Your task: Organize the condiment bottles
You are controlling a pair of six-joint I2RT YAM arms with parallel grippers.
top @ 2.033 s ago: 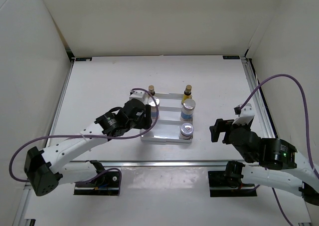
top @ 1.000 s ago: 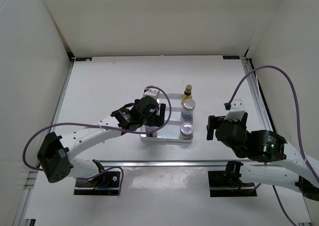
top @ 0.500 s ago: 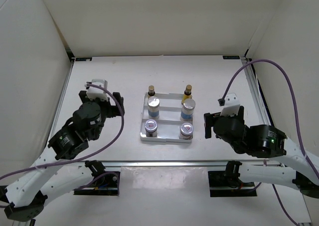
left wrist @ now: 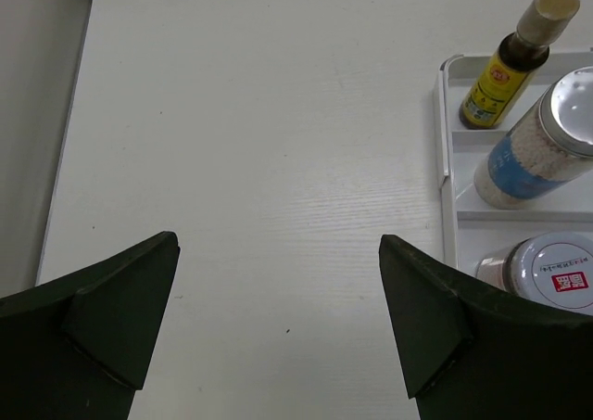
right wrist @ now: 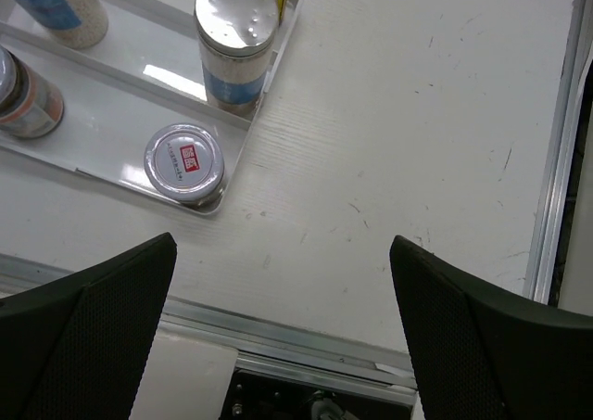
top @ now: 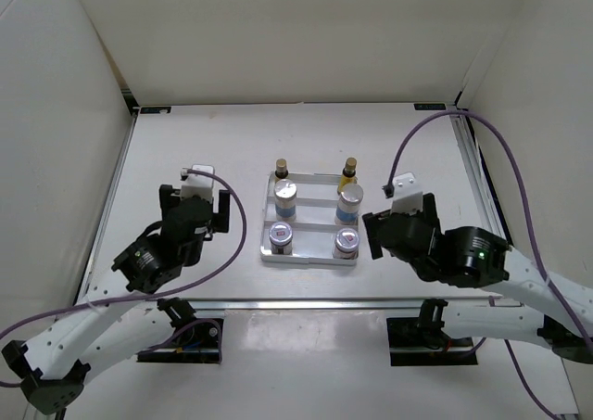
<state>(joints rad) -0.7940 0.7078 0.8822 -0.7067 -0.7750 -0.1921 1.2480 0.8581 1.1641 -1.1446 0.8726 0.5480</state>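
Observation:
A white stepped tray (top: 309, 218) holds all six bottles in two columns. The two amber bottles (top: 281, 168) (top: 348, 169) stand at the back. The two white blue-label bottles (top: 285, 198) (top: 349, 200) stand in the middle. The two short red-white bottles (top: 280, 240) (top: 346, 242) stand in front. My left gripper (top: 195, 203) is open and empty, left of the tray. In the left wrist view it (left wrist: 278, 242) hangs over bare table, with the left column of bottles (left wrist: 536, 144) at the right. My right gripper (top: 400, 220) is open and empty, right of the tray. In the right wrist view it (right wrist: 283, 242) is near the front right short bottle (right wrist: 183, 162).
White walls close in the table on the left, back and right. Aluminium rails run along the front edge (right wrist: 306, 344) and the right edge (right wrist: 548, 197). Purple cables loop from both arms.
My left gripper was at the tray's left column, then let go and drew back to the left. A short bottle now stands in the front left slot. My right gripper moved slightly toward the tray.

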